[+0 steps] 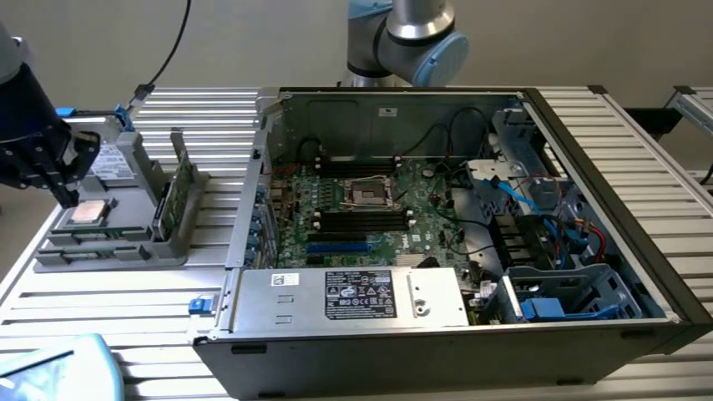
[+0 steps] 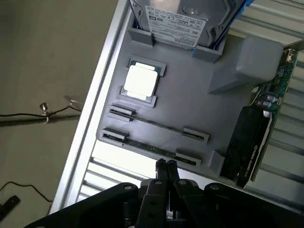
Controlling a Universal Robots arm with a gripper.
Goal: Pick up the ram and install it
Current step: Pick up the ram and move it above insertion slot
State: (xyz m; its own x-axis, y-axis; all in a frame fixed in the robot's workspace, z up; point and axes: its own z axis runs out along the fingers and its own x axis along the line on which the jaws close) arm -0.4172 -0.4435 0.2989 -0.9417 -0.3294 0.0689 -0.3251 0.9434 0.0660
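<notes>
Gripper (image 2: 166,164) hovers over ram (image 2: 148,147) in tray (image 2: 190,88) on slatted table (image 1: 112,292)

A plain, pale beige wall (image 1: 245,42) stands behind the desk (image 1: 123,292), whose top is made of ribbed silver metal slats. A thin black cable (image 1: 173,46) hangs down in front of the wall. The light is soft and even, and the slats gleam white near the desk's edge. Beside the desk the floor (image 2: 42,57) is a smooth, dull beige. A thin wire (image 2: 23,118) and a small dark object (image 2: 9,203) lie on it.
</notes>
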